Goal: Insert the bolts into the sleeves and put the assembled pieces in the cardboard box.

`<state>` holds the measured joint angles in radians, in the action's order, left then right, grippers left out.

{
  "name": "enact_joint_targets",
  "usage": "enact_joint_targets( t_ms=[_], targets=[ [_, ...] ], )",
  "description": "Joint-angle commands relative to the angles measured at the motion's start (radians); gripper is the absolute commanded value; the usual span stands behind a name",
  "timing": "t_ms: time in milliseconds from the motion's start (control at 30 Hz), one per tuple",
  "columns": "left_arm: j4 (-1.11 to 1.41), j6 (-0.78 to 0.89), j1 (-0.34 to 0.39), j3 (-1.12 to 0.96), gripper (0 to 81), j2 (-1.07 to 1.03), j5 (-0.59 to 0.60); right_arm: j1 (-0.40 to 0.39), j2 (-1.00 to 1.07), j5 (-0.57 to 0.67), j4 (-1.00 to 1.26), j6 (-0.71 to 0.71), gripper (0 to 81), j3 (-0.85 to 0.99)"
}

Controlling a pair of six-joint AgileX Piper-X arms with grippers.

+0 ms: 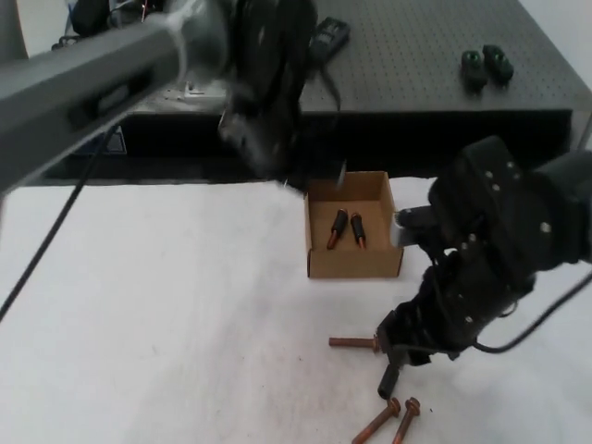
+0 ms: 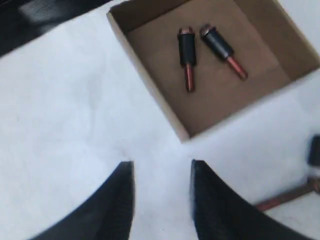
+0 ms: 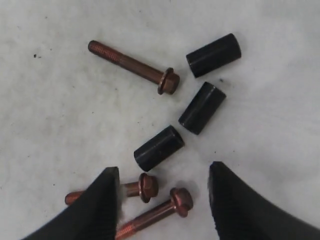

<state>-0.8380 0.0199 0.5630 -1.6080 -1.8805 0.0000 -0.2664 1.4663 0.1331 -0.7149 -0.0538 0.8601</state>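
Observation:
The cardboard box stands mid-table with two assembled bolt-and-sleeve pieces lying side by side inside. My left gripper hangs open and empty above the white cloth, just off the box's corner. My right gripper is open low over the loose parts in front of the box. A black sleeve lies just ahead of its fingers, with two more sleeves beyond it. One copper bolt lies apart, and two bolts lie near the fingertips.
A white cloth covers the near table, with free room on its left half. Behind it is a black perforated bench with two small dark objects at the far right. The right arm stands just right of the box.

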Motion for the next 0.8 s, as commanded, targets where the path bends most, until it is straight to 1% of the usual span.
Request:
enact_joint_targets(
  t_ms=[0,167,267,400,533,667,767],
  targets=[
    [0.072,0.003,-0.001,0.141,27.2,0.128,-0.02,-0.014,0.121,-0.036,-0.002,0.026,39.0,0.098],
    [0.108,0.003,-0.001,0.343,27.2,0.279,-0.02,-0.01,0.203,-0.125,0.002,0.048,38.8,0.18],
    [0.106,0.011,-0.001,0.429,27.2,0.35,-0.02,-0.002,0.259,-0.125,0.002,0.048,38.8,0.238],
    [0.106,0.031,-0.001,0.521,27.2,0.43,-0.02,0.003,0.332,-0.155,-0.014,0.035,38.8,0.313],
    [0.106,0.031,-0.001,0.582,27.2,0.49,-0.02,0.022,0.401,-0.16,-0.03,-0.027,38.8,0.368],
    [0.077,0.031,-0.001,0.606,27.2,0.52,-0.02,0.048,0.444,-0.153,-0.042,-0.093,38.8,0.381],
    [0.051,0.031,-0.001,0.605,27.2,0.525,-0.02,0.048,0.463,-0.133,-0.086,-0.093,38.8,0.381]
  ],
)
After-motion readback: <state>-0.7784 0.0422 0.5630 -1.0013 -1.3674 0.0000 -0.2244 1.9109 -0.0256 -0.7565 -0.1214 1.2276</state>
